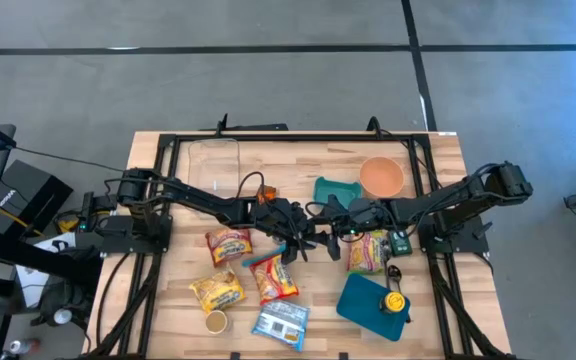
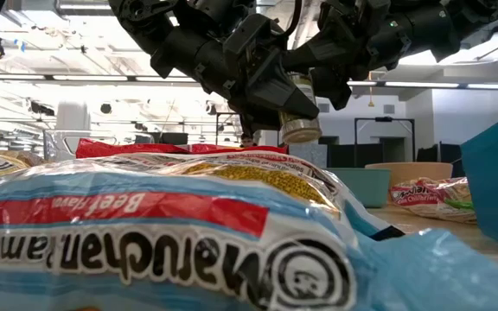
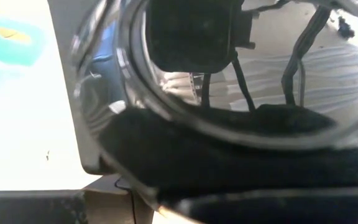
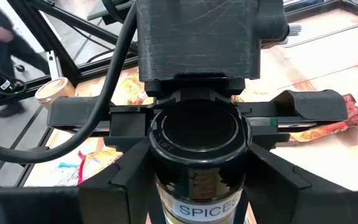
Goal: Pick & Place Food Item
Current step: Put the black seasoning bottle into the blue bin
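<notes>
I am looking at both arms meeting over the middle of the table (image 1: 446, 165), just below centre in the high view. The left gripper (image 1: 302, 240) is reaching in from the left of the frame and the right gripper (image 1: 334, 238) from the right, and the two are almost touching.

The jar (image 4: 197, 186) is sitting between them, off the table. In the low view it is hanging upper centre, upright, with its dark lid up and its pale base down. In the right wrist view I am reading "SPICE" on its label.

The right claw is pressing its fingers (image 4: 120, 183) against the jar's body on both sides, so I am taking it as gripping the jar. The left claw is facing it from across, its two fingers part open around the jar's lower body, so I am calling that a grip as well. In the left wrist view the glass is filling nearly the whole frame.

Below the grippers, snack packs are lying scattered, and a ramen pack (image 1: 280, 322) is lying at lower centre. An orange bowl (image 1: 381, 177) is standing at upper right.
</notes>
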Robot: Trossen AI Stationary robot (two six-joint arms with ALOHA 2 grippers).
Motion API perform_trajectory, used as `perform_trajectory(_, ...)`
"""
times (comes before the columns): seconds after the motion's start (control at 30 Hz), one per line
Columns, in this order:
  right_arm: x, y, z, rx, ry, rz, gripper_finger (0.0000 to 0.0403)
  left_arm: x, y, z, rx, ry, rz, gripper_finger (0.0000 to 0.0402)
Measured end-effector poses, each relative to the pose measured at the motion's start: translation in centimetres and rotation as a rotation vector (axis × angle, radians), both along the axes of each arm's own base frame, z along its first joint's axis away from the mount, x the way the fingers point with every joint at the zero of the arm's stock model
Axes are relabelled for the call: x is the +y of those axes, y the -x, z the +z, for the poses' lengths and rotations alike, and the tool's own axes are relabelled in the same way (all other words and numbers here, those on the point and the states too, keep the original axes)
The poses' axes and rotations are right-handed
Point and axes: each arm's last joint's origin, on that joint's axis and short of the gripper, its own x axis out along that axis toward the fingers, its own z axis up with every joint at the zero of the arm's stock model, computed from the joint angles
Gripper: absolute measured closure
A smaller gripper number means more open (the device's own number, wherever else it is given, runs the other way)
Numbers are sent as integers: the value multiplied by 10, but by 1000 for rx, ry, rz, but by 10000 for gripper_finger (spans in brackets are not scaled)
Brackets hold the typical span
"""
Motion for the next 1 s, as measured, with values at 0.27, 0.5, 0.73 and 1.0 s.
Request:
perform_trajectory(0.27, 0, 0, 0, 1, -1, -2, 206, 0, 0, -1, 7, -2, -1, 153)
perform_trajectory(0.5, 0, 0, -1, 12, 2, -2, 205, 0, 4, 5, 26, -1, -2, 77)
perform_trajectory(0.73, -1, 5, 1, 32, 5, -1, 205, 1, 17, 23, 67, -4, -1, 61)
perform_trajectory(1.0, 6, 21, 18, 44, 10, 28, 205, 1, 22, 31, 77, -4, 0, 71)
